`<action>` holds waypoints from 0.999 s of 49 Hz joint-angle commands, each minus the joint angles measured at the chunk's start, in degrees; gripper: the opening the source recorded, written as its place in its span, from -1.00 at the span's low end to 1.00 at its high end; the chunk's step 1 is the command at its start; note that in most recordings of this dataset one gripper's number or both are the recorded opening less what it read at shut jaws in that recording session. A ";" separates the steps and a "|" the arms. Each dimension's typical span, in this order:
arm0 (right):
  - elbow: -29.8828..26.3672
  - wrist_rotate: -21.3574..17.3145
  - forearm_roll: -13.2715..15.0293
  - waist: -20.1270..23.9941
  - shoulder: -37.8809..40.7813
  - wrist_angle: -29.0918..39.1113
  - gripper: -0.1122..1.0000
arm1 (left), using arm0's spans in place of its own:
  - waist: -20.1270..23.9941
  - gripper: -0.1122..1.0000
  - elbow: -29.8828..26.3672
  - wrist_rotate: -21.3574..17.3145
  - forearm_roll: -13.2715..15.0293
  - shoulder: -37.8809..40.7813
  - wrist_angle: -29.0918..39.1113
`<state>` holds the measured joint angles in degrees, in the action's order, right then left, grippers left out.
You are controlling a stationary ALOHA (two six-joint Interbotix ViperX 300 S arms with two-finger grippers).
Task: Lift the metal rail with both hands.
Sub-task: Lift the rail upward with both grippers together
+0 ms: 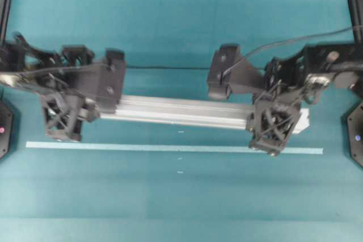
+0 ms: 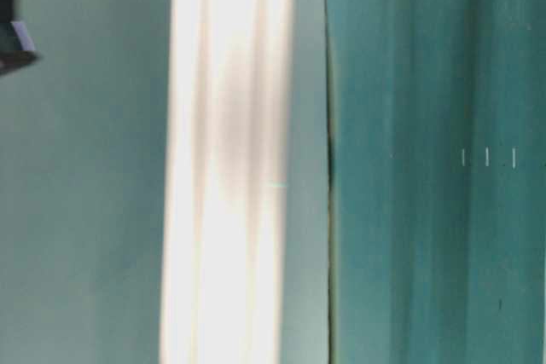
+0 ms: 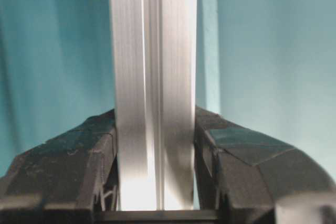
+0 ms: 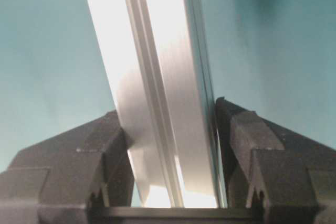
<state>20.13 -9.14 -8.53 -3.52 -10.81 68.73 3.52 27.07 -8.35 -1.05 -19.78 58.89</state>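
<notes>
Rail lies crosswise over the teal counter in the overhead view, its long grooved silver face up, spanning from the left gripper to the right gripper. Each gripper takes it near one end. In the left wrist view the rail runs straight up the frame between the two black fingers, whose jaws are closed against both its sides. In the right wrist view the rail leans slightly to the left, and the jaws there press its sides too, with the fingers set tight against the metal. A thin pale strip lies flat on the counter just in front of the rail, parallel to it. The table-level view shows the rail only as a bright blurred band.
</notes>
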 commanded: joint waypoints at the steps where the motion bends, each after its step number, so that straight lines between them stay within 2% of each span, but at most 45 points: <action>1: -5.36 -0.18 -0.44 -0.97 -1.49 3.69 0.03 | -0.35 -0.25 -5.89 -0.09 -0.18 -2.11 3.96; 9: -12.48 -0.26 -0.26 -1.14 -1.85 11.51 0.03 | -0.53 -0.25 -12.04 1.76 -0.18 -1.85 10.46; 22: -22.76 -0.18 0.88 -1.23 -1.41 23.38 0.03 | -1.67 -0.25 -20.57 6.59 -0.18 -1.67 15.38; 32: -28.83 -0.26 1.32 -1.23 -1.14 26.98 0.03 | -2.90 -0.26 -26.46 10.37 -0.18 -1.05 20.65; 43: -34.19 -0.44 2.11 -1.14 -1.23 28.74 0.03 | -3.25 -0.25 -30.23 11.95 -0.18 -1.23 25.31; 49: -35.42 -0.44 2.11 -0.97 -1.05 29.00 0.03 | -3.34 -0.25 -34.19 12.74 -0.18 -0.26 28.83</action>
<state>-13.10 -9.14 -6.50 -4.48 -11.43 97.47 0.35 -3.08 3.52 -1.14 -20.04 85.78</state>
